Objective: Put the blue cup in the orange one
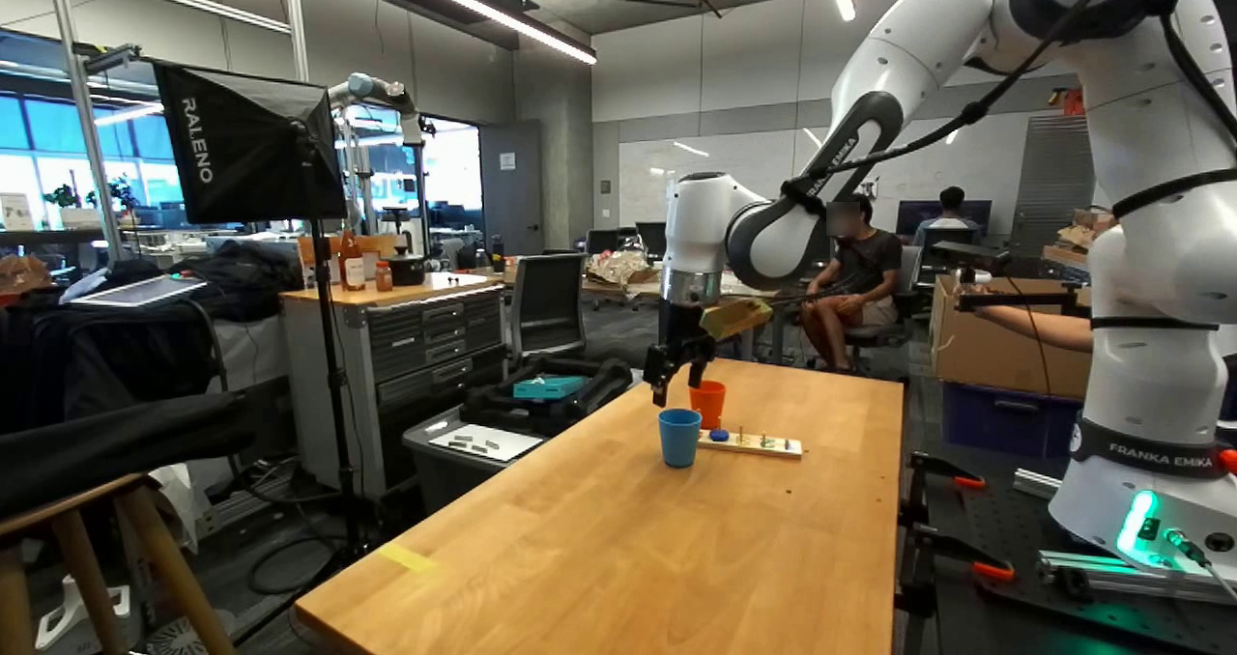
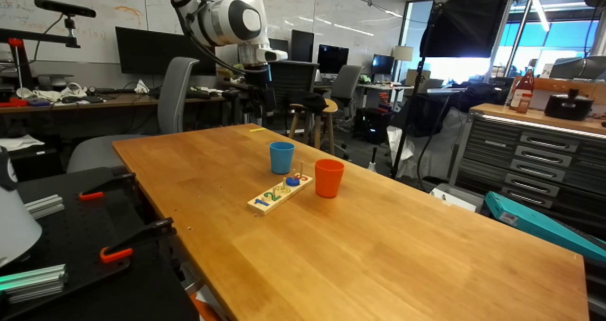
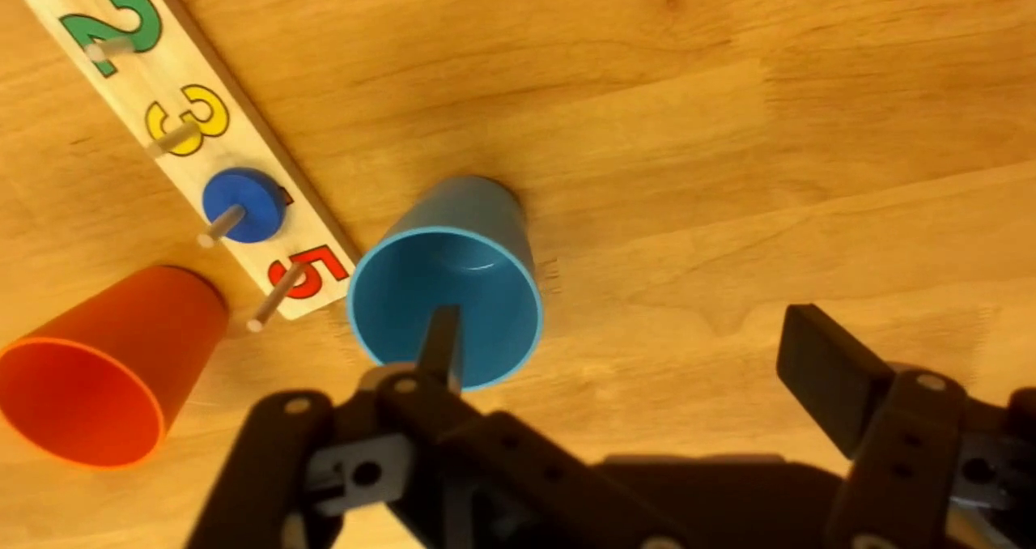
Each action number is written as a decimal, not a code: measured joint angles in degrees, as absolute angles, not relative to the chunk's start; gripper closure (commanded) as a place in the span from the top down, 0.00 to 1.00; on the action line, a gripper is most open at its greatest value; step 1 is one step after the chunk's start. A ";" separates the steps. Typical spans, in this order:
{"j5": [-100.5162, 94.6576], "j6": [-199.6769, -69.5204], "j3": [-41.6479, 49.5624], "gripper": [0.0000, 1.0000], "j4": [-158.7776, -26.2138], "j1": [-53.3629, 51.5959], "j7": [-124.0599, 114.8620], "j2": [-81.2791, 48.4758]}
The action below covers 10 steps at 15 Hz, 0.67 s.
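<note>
The blue cup (image 1: pixel 679 440) stands upright on the wooden table. It also shows in an exterior view (image 2: pixel 281 159) and in the wrist view (image 3: pixel 494 209). The orange cup (image 1: pixel 710 408) stands upright a short way from it, also in an exterior view (image 2: pixel 328 179) and at the left of the wrist view (image 3: pixel 146 322). Both cups are empty as far as the wrist view shows. My gripper (image 3: pixel 622 314) is open and empty, above the table. In the wrist view one finger overlaps the blue cup's mouth and the other is over bare wood. The gripper also shows in both exterior views (image 1: pixel 678 391) (image 2: pixel 262 112).
A wooden peg strip (image 2: pixel 270 201) with painted numbers and upright pegs lies beside both cups. A blue disc (image 3: pixel 244 205) sits on one peg. Clamps (image 2: pixel 137 240) grip the table's (image 2: pixel 402 264) edge near the robot base. A person (image 1: pixel 855 278) sits beyond the table.
</note>
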<state>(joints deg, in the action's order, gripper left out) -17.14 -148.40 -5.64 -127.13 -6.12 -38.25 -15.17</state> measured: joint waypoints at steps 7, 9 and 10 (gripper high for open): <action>-17.59 -148.94 0.43 1.00 -119.13 -13.79 -43.72 -25.54; -17.59 -148.88 1.32 1.00 -117.34 -14.50 -43.85 -27.36; -17.59 -148.84 1.66 1.00 -116.60 -14.71 -43.85 -27.94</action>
